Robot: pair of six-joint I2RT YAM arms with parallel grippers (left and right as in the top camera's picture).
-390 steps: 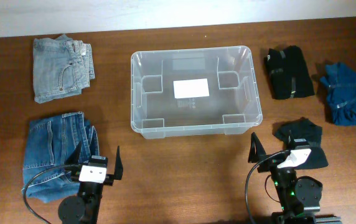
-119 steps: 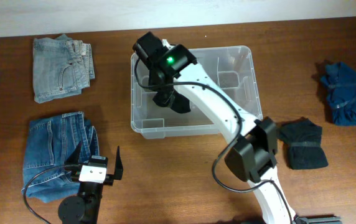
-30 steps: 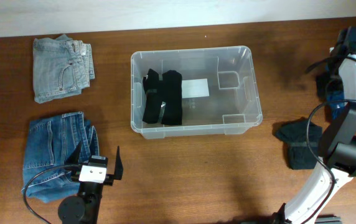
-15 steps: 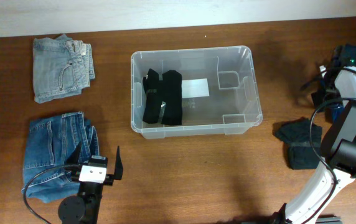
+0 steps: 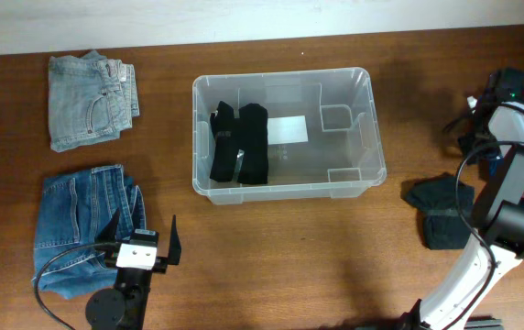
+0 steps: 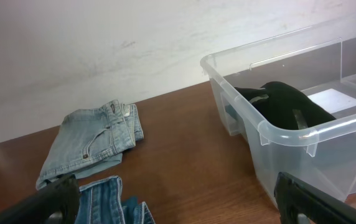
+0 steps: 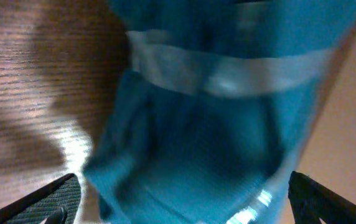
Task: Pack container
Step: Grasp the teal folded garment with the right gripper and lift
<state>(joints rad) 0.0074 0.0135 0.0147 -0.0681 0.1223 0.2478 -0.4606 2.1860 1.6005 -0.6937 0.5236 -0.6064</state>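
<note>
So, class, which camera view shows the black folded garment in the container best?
The overhead view: the black garment lies whole at the left end of the container. The left wrist view catches only its top behind the rim. The right wrist view shows none of it, just blue cloth.

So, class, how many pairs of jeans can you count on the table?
2. The light-wash jeans lie folded at the far left. The darker jeans lie folded on the same side, nearer the robot. No third pair shows, though the right side is partly covered.
</note>
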